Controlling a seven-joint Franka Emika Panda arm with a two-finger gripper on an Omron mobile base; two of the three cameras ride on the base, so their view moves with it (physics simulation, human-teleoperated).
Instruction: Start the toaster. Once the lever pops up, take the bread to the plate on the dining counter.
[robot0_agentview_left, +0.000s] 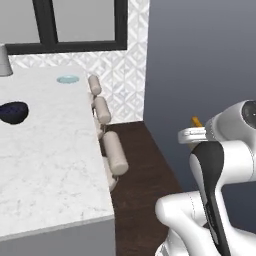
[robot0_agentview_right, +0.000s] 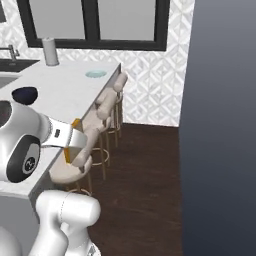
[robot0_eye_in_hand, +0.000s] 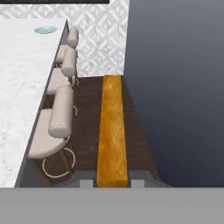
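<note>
Bread (robot0_eye_in_hand: 112, 131) sits clamped between our fingers (robot0_eye_in_hand: 87, 183), out over the dark floor (robot0_eye_in_hand: 87, 118) beside the stools (robot0_eye_in_hand: 59, 116). On the bench (robot0_agentview_left: 50, 150), plate (robot0_agentview_left: 68, 79) lies bare; dark bowl (robot0_agentview_left: 13, 112) looks empty.

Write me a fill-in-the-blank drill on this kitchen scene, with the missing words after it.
1. The gripper is shut on the orange-tan ____.
2. The flat round pale blue-white plate lies on the white marble dining ____.
3. Along the counter's edge stand ____ beige round stools.
4. The dark bowl stands ____ to the robot than the plate.

Missing words: bread; counter; three; nearer
</note>
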